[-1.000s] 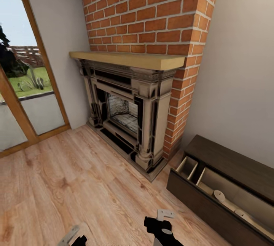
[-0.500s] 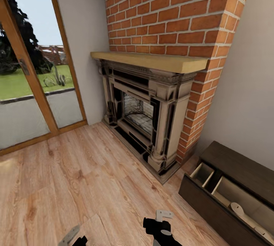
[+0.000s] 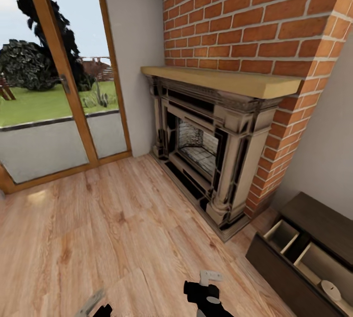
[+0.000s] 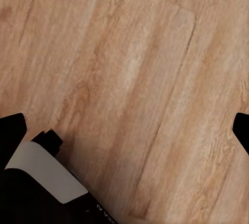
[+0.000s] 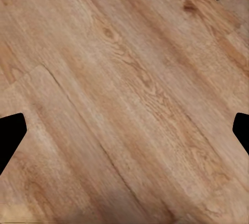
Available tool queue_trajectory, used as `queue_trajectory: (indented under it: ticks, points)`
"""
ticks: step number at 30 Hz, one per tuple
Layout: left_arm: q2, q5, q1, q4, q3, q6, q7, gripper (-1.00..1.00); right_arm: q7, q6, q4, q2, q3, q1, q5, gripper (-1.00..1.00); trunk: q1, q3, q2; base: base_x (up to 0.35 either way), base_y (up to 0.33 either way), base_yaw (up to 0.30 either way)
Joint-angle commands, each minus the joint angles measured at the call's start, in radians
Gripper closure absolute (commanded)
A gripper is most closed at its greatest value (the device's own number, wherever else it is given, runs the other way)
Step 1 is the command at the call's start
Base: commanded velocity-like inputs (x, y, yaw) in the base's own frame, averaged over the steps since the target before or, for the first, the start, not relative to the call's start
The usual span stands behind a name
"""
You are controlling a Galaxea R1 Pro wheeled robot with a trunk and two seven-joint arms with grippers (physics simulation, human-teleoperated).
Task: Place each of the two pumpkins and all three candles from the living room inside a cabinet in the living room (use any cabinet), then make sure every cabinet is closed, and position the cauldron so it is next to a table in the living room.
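The brick chimney breast (image 3: 255,27) fills the upper right of the head view, running out of sight at the top. Against its foot stands the fireplace (image 3: 211,150), a dark and cream surround under a pale wooden mantel (image 3: 220,80), with a grey firebox whose inside is too dim to read. To the left, a wood-framed glass door (image 3: 59,86) gives onto lawn, dark shrubs and a paved strip; the frame is cut off at the left edge. The plank floor (image 3: 98,228) spreads bare from the door to the hearth.

At the lower right corner sits the cabinet (image 3: 323,224), dark brown and low, with only its near end showing. Its drawer stands pulled out, pale wood inside with a slanted divider. One pale, round-topped thing (image 3: 331,289) lies in the drawer by the picture's edge; it looks like a candle, but it is too small and cropped to be sure.

At the bottom edge the right gripper (image 3: 210,287) pokes into view, black with a light plate, and the left gripper (image 3: 93,304) is just a grey sliver. In the right wrist view, the dark fingertips (image 5: 11,130) sit at opposite edges over bare planks, so those jaws are spread wide with nothing between them. The left wrist view shows the same: fingertips (image 4: 13,125) far apart, nothing held, with part of the robot's black and white body at the corner.
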Motion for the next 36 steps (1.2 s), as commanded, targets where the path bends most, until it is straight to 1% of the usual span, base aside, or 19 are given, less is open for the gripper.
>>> queue_trajectory:
  ticks: [1,8,11,12,14,17,18,19,23,25,27,28,29,36]
  points:
    - [0.001,0.004,0.000,-0.002,-0.006,0.002,0.008,-1.00,-0.009,0.003,-0.002,-0.001,0.007,-0.001,-0.006,-1.00,-0.004,0.001,0.006,0.000,0.000,0.272]
    - [0.001,0.002,0.000,-0.002,-0.011,0.002,0.007,-1.00,-0.007,0.003,-0.001,-0.001,0.008,-0.001,-0.006,-1.00,-0.031,0.019,0.055,0.000,0.000,0.272]
    - [0.002,0.002,0.000,-0.002,-0.013,0.002,0.006,-1.00,-0.007,0.003,-0.002,0.000,0.008,0.000,-0.006,-1.00,-0.031,0.018,0.055,0.000,0.000,0.272]
    - [0.002,-0.003,0.000,-0.002,-0.016,0.002,0.003,-1.00,-0.007,0.003,-0.001,0.000,0.011,-0.001,-0.006,-1.00,-0.031,0.017,0.055,0.000,0.000,0.271]
    - [0.002,-0.009,0.000,0.000,-0.018,0.001,-0.013,-1.00,-0.007,0.003,-0.002,0.000,0.018,-0.001,-0.005,-1.00,-0.031,0.016,0.055,0.000,0.000,0.271]
    - [0.005,-0.012,0.000,0.014,-0.017,0.000,-0.068,-1.00,-0.007,0.003,-0.002,0.000,0.039,-0.001,-0.005,-1.00,-0.031,0.014,0.055,0.065,0.000,0.271]
    - [0.005,-0.012,0.000,0.020,-0.017,0.000,-0.076,-1.00,-0.007,0.003,-0.002,0.000,0.043,0.000,-0.005,-1.00,-0.031,0.013,0.055,0.211,0.000,0.271]
    - [0.008,-0.014,0.000,0.044,-0.013,0.000,-0.094,-1.00,-0.007,0.003,-0.002,0.000,0.056,0.000,-0.005,-1.00,-0.031,0.013,0.055,0.257,0.000,0.271]
    - [0.031,-0.014,0.000,0.079,-0.007,0.000,-0.112,-1.00,-0.003,0.003,-0.003,-0.001,0.071,0.000,-0.005,-1.00,-0.031,0.011,0.055,0.311,0.000,0.168]
    - [0.034,-0.014,0.000,0.082,-0.007,-0.001,-0.113,-1.00,0.011,0.003,-0.003,-0.003,0.072,0.000,-0.005,-1.00,-0.031,0.011,0.055,0.332,0.000,0.047]
    - [0.035,-0.014,0.000,0.084,-0.007,-0.001,-0.115,-1.00,0.044,0.004,-0.003,-0.005,0.073,0.000,-0.006,-1.00,-0.031,0.011,0.055,0.337,0.000,0.019]
    - [0.036,-0.014,0.000,0.085,-0.007,-0.001,-0.115,-1.00,0.079,0.007,-0.003,-0.007,0.073,-0.001,-0.006,-1.00,-0.031,0.011,0.055,0.339,0.000,0.006]
    - [0.037,-0.014,0.000,0.085,-0.007,-0.001,-0.115,-1.00,0.089,0.010,-0.003,-0.008,0.074,-0.001,-0.006,-1.00,-0.031,0.011,0.055,0.339,0.000,0.004]
    - [0.038,-0.016,0.000,0.086,-0.006,0.000,-0.116,-1.00,0.106,0.008,-0.003,-0.008,0.072,-0.001,-0.007,-1.00,-0.031,0.011,0.055,0.327,0.059,0.001]
